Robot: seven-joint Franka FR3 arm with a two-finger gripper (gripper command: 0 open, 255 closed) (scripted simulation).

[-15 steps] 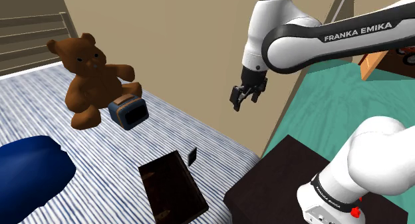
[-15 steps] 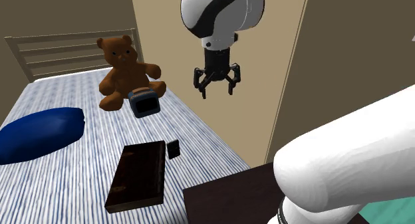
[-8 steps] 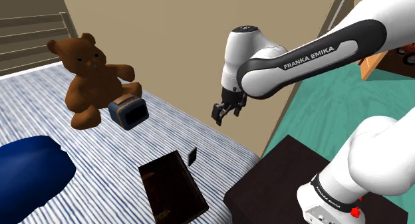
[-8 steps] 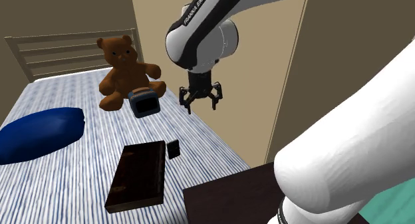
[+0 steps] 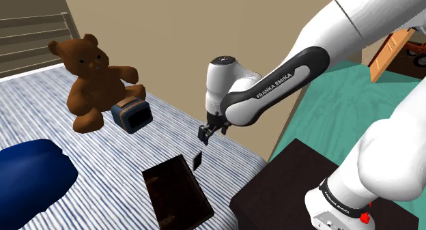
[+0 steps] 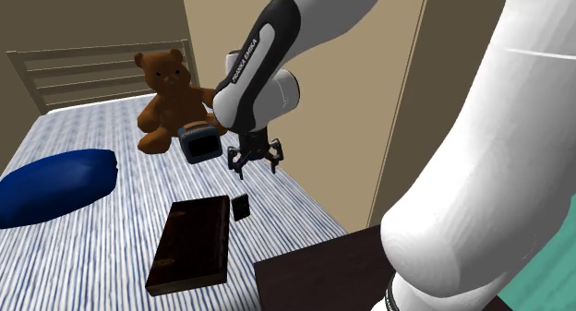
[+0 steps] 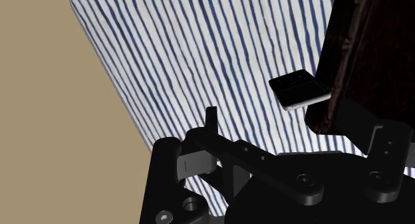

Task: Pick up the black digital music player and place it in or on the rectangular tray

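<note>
Shoulder view: blue-white striped bedspread [image 5: 102,153] meets tan wall [image 5: 177,44]; all-black gripper [image 5: 204,135], jaws apart, empty, above small black flat music player [image 5: 197,160] just beside dark-brown rectangular tray [image 5: 177,194].

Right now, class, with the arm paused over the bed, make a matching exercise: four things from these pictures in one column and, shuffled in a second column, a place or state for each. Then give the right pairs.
Things:
1. teddy bear
2. music player
3. tray
4. pincer

Places or states:
A. open, in the air, holding nothing
B. small and black, beside the tray's corner
C. brown, sitting near the headboard
D. dark and rectangular, flat on the striped bed cover

Pairs: 1-C, 2-B, 3-D, 4-A
</note>
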